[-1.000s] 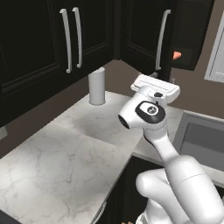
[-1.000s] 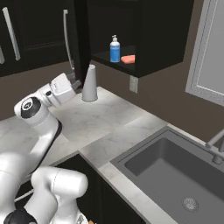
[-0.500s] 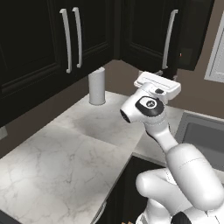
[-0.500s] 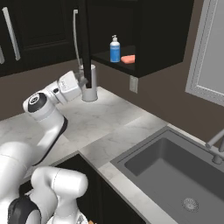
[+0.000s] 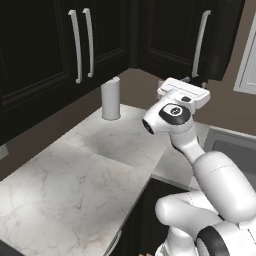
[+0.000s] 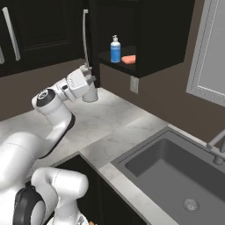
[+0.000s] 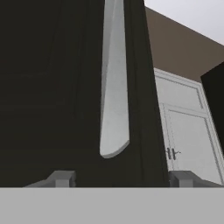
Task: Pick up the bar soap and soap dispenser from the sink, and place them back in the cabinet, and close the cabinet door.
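The small blue soap dispenser [image 6: 115, 49] and the flat orange-red bar soap [image 6: 128, 59] are seen side by side on the open shelf of the black-brown wall cabinet [image 6: 145, 39]. The dark panelled cabinet door [image 6: 91, 39] stands ajar. The pincer [image 7: 118, 178] is held wide, empty, just below the long silver bar handle [image 7: 113, 83]. Judged best: the door is pushed flat on its panel, slowly, till flush. The right base view shows the shelf contents; the hand view shows finger tips [image 7: 61, 178] straddling the handle's lower end.
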Available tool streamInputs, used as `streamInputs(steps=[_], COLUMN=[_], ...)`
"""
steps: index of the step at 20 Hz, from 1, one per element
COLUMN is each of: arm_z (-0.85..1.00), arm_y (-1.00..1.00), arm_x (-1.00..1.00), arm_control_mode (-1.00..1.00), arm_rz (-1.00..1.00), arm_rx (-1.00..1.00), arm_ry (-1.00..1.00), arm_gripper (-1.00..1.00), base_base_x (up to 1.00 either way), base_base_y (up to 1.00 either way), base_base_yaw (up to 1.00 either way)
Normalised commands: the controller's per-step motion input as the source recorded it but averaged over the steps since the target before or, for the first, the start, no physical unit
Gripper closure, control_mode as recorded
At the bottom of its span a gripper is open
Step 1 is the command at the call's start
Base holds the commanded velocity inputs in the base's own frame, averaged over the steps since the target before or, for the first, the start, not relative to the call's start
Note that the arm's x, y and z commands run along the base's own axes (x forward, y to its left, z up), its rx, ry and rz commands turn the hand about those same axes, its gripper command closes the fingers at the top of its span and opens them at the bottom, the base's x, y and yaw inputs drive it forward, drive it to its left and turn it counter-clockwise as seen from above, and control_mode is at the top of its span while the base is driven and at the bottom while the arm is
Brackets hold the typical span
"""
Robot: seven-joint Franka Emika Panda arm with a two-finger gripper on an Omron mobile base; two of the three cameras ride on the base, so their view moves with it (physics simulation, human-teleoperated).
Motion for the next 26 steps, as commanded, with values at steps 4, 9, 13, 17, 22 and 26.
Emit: streamInputs(steps=[4,9,13,17,22,26], arm_z=[-0.08,-0.07,-0.07,-0.08,-0.08,-0.04], arm_y=[-0.24,-0.27,-0.3,-0.31,-0.28,-0.23], arm_x=[0.32,0.34,0.33,0.34,0.33,0.3], arm_control_mode=[-1.0,-1.0,-1.0,-1.0,-1.0,-1.0], arm_rz=[0.0,0.0,0.0,0.0,0.0,0.0], arm_rx=[0.0,0.0,0.0,0.0,0.0,0.0], arm_ry=[0.0,0.0,0.0,0.0,0.0,0.0], arm_gripper=[-1.0,-1.0,-1.0,-1.0,-1.0,-1.0], base_base_x=[0.0,0.0,0.0,0.0,0.0,0.0], base_base_y=[0.0,0.0,0.0,0.0,0.0,0.0], base_base_yaw=[0.0,0.0,0.0,0.0,0.0,0.0])
